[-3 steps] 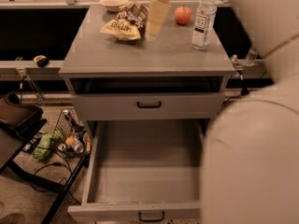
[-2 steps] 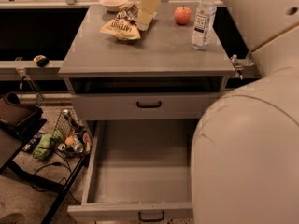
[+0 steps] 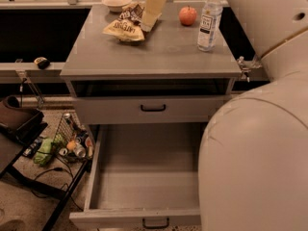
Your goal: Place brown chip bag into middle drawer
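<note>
The brown chip bag (image 3: 132,12) lies wrinkled at the back left of the grey cabinet top (image 3: 163,52), partly behind my pale yellow gripper finger (image 3: 123,30). My gripper (image 3: 154,6) hangs down from the top edge of the view, above the right side of the bag. The middle drawer (image 3: 144,177) stands pulled out at the bottom, a deep grey box with a bare floor and a small black handle (image 3: 155,222). Above it, the shallower drawer (image 3: 153,109) is closed.
A white bowl (image 3: 117,2), a red apple (image 3: 187,15) and a clear water bottle (image 3: 209,19) stand on the cabinet top. My bulky pale arm (image 3: 255,153) covers the drawer's right side. A wire basket with cans (image 3: 72,141) and a dark bag (image 3: 17,121) sit on the floor at left.
My gripper has moved slightly left, towards the chip bag. The bag, the drawers and the other objects have not moved.
</note>
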You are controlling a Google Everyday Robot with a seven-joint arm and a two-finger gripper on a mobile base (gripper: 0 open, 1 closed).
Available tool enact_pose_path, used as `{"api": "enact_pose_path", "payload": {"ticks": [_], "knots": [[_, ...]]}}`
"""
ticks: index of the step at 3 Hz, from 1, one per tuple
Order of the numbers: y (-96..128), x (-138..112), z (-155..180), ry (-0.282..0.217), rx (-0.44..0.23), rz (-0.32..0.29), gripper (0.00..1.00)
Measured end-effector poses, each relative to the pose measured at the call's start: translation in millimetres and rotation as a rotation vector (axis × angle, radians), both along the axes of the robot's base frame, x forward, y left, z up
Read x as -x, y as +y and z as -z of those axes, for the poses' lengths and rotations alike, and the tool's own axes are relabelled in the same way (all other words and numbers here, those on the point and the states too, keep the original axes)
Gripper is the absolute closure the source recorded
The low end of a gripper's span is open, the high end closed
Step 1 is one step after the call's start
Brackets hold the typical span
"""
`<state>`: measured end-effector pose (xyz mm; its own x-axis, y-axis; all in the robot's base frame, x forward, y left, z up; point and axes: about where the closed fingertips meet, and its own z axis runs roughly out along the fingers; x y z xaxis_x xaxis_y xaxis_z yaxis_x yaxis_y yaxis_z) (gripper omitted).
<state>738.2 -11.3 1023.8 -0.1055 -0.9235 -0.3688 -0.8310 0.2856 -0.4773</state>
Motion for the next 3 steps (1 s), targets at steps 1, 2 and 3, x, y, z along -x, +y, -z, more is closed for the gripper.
{"api": "enact_pose_path", "payload": {"ticks": [1,2,3], "knots": [[9,-49,14,-0.057,-0.08,0.073,0.0],[11,-101,34,-0.085,-0.158,0.178,0.0],[11,-143,70,-0.079,-0.221,0.282,0.0]]}}
